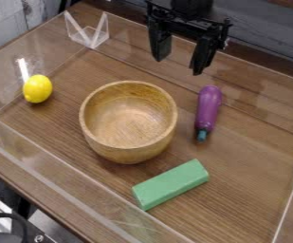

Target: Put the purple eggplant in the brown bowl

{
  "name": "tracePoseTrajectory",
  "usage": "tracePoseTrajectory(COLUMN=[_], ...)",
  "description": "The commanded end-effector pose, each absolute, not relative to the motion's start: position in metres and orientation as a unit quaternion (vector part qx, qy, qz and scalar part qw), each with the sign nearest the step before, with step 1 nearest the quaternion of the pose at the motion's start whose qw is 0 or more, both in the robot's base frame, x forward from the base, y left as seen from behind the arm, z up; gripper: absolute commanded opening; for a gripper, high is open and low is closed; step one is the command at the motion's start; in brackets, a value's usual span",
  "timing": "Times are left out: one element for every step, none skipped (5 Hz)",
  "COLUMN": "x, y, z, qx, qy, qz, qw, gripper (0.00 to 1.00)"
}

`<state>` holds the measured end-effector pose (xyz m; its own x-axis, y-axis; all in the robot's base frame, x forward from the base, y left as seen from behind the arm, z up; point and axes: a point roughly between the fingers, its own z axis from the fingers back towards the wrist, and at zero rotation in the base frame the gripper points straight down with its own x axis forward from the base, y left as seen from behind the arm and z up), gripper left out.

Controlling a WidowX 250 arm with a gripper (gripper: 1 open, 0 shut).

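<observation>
The purple eggplant (207,111) lies on the wooden table to the right of the brown bowl (130,121), its teal stem cap pointing toward the front. The bowl is wide, light wood, and holds nothing. My gripper (178,50) hangs above the table behind both, pointing down. Its dark fingers (201,59) stand apart with nothing between them. The gripper is clear of the eggplant, up and to the left of it in the picture.
A yellow lemon (36,89) sits at the left. A flat green block (171,184) lies in front of the bowl. Clear acrylic walls (88,31) ring the table, with a clear stand at the back left.
</observation>
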<state>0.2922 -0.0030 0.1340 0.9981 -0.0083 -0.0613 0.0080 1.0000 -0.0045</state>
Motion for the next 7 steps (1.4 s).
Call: tracePoseTrajectory(x=[0.290, 0.285, 0.284, 0.282, 0.283, 0.286, 0.295], y=[0.006, 0.033, 0.075, 0.117, 0.157, 0.170, 0.157], z=[0.130, 0.137, 0.141, 0.143, 0.141, 0.130, 0.125], qx=[-0.002, -0.002, 0.002, 0.004, 0.007, 0.005, -0.001], qy=[0.038, 0.033, 0.027, 0.018, 0.018, 0.023, 0.021], qz=[0.001, 0.030, 0.054, 0.070, 0.090, 0.095, 0.082], qw=[0.999, 0.999, 0.998, 0.997, 0.996, 0.995, 0.996], gripper=[1.00, 1.00, 1.00, 1.00, 1.00, 1.00, 1.00])
